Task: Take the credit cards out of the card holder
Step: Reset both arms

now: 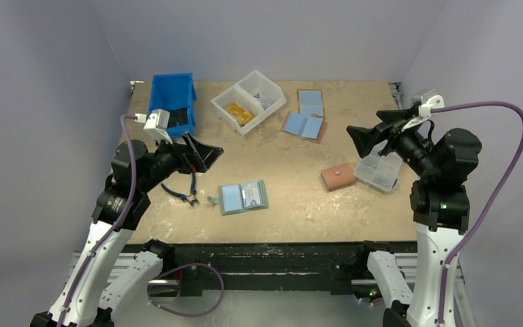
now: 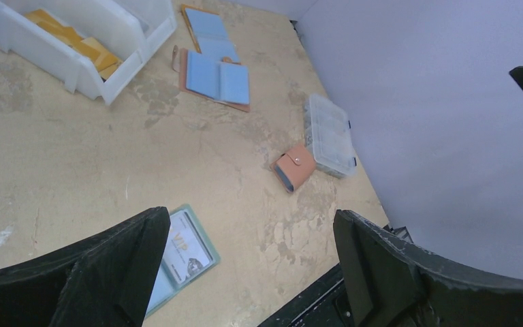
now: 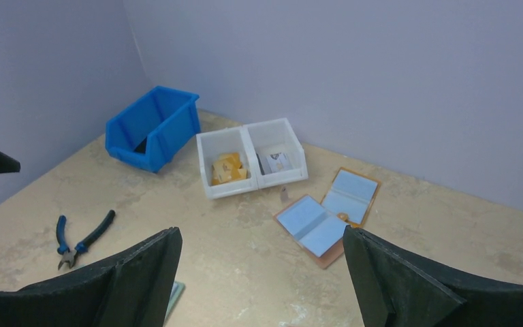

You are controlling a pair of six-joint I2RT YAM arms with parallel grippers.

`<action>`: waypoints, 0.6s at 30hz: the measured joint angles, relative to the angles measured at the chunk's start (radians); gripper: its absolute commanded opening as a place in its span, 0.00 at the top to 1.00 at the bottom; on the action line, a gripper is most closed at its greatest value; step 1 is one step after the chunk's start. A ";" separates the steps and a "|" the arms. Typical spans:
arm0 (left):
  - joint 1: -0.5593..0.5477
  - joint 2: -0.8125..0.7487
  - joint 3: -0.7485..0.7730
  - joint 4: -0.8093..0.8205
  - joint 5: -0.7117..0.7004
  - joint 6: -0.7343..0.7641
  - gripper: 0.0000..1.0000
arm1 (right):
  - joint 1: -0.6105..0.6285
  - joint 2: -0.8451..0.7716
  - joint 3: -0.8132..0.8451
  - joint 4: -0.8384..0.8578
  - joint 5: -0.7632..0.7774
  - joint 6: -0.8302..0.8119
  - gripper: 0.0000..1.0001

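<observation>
The teal card holder [image 1: 243,197] lies open and flat near the table's front middle, its snap tab pointing left. A pale card with gold lettering [image 2: 185,251] shows in its right-hand clear sleeve; the left sleeve looks plain blue. My left gripper [image 1: 203,152] hangs open above the table, left of and behind the holder, nothing between its fingers [image 2: 252,225]. One left finger hides part of the holder in the left wrist view. My right gripper [image 1: 362,140] is open and empty at the right, well away from the holder [image 3: 262,235]. Only a sliver of the holder [image 3: 177,293] shows there.
Pliers [image 1: 185,191] with blue and black handles lie just left of the holder. A blue bin [image 1: 172,90] and a white two-part bin [image 1: 227,114] stand at the back. Two flat blue-and-brown wallets [image 1: 304,125] lie back right. A salmon-pink wallet [image 1: 338,176] touches a clear box [image 1: 378,172].
</observation>
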 measured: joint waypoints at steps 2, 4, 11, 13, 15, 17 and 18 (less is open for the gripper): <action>0.000 0.002 0.000 -0.010 0.001 0.000 0.01 | -0.007 0.000 0.015 -0.005 0.002 0.010 0.01; 0.000 0.003 0.000 -0.025 0.001 0.001 0.01 | -0.016 0.002 0.020 -0.008 0.001 0.019 0.01; 0.000 -0.009 0.014 -0.035 -0.003 0.002 0.01 | -0.043 0.011 0.020 -0.025 -0.002 0.041 0.01; 0.000 -0.008 0.020 -0.037 -0.006 0.003 0.01 | -0.048 0.013 0.020 -0.028 -0.003 0.043 0.01; 0.000 -0.007 0.026 -0.040 -0.011 0.004 0.01 | -0.053 0.014 0.020 -0.029 -0.003 0.043 0.01; 0.000 -0.005 0.027 -0.042 -0.019 0.005 0.01 | -0.058 0.015 0.020 -0.032 -0.007 0.047 0.01; 0.000 -0.003 0.028 -0.044 -0.024 0.006 0.01 | -0.060 0.015 0.020 -0.034 -0.011 0.048 0.01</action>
